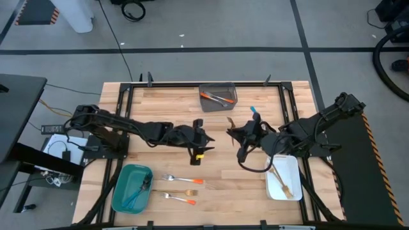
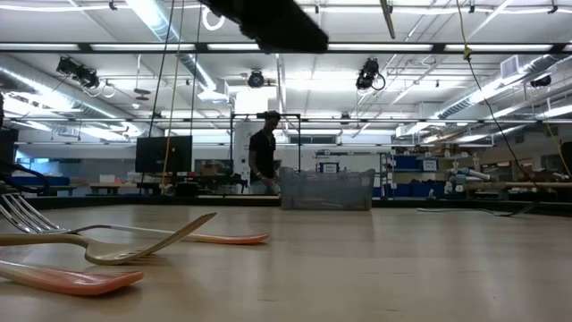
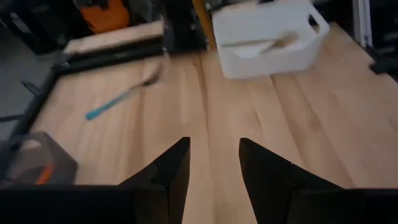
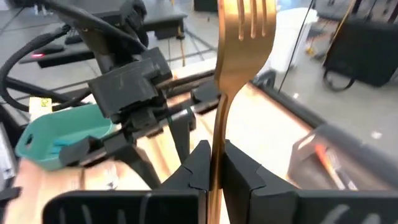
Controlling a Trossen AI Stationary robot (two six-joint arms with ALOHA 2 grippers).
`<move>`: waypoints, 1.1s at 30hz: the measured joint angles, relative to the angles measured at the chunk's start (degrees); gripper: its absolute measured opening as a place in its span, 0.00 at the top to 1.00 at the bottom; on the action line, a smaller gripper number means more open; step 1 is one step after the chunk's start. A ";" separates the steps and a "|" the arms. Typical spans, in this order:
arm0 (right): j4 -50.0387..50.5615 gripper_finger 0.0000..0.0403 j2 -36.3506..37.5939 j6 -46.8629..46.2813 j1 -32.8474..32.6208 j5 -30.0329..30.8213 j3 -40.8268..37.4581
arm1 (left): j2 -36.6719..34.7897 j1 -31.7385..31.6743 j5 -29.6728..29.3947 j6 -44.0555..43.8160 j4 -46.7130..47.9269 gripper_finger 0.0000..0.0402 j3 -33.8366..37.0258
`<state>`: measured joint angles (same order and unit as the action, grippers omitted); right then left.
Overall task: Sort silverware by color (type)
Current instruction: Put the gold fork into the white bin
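Observation:
My right gripper [image 4: 214, 169] is shut on a gold fork [image 4: 239, 56] above the table's middle; in the high view it [image 1: 232, 133] faces my left gripper [image 1: 206, 136], which is open and holds nothing [image 3: 213, 163]. A blue-handled fork [image 3: 118, 102] lies flat on the wood [image 1: 254, 112] behind the right gripper. Two orange-handled forks [image 1: 183, 181] [image 1: 177, 196] lie flat near the front edge, also seen in the low view [image 2: 170, 234]. The grey bin [image 1: 218, 96] holds orange-handled pieces, the teal bin [image 1: 132, 187] blue ones, and the white bin [image 1: 283, 177] a gold one. My right gripper pinches the gold fork's handle [image 4: 217, 146] between its two fingers. The fingers reach in from the table's right side, slanting a little downward. The tines [image 4: 249, 18] stick out past the fingertips and the fork is lifted clear of the table. The handle's other end is out of the right wrist view.
Black rails [image 1: 192, 85] frame the wooden top. Bare wood [image 3: 292, 118] lies between the two grippers and the white bin [image 3: 267, 37]. A person [image 2: 264, 156] stands far off in the room beyond the table.

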<state>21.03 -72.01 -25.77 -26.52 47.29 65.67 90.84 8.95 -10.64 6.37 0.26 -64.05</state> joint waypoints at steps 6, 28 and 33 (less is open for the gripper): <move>5.93 0.93 0.00 -8.65 0.05 -3.94 0.00 | -0.10 2.04 0.01 -2.91 7.12 0.64 0.00; 27.45 0.93 -0.02 -35.29 -0.16 -17.94 0.00 | -0.14 4.07 -0.04 -5.06 18.00 0.64 0.00; 34.97 0.93 -0.02 -43.21 -1.86 -19.97 0.00 | 0.71 3.57 -0.04 -2.93 19.74 0.64 -0.01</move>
<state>56.00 -72.03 -68.98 -28.38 27.32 65.67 91.55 12.52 -10.68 3.44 20.00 -64.06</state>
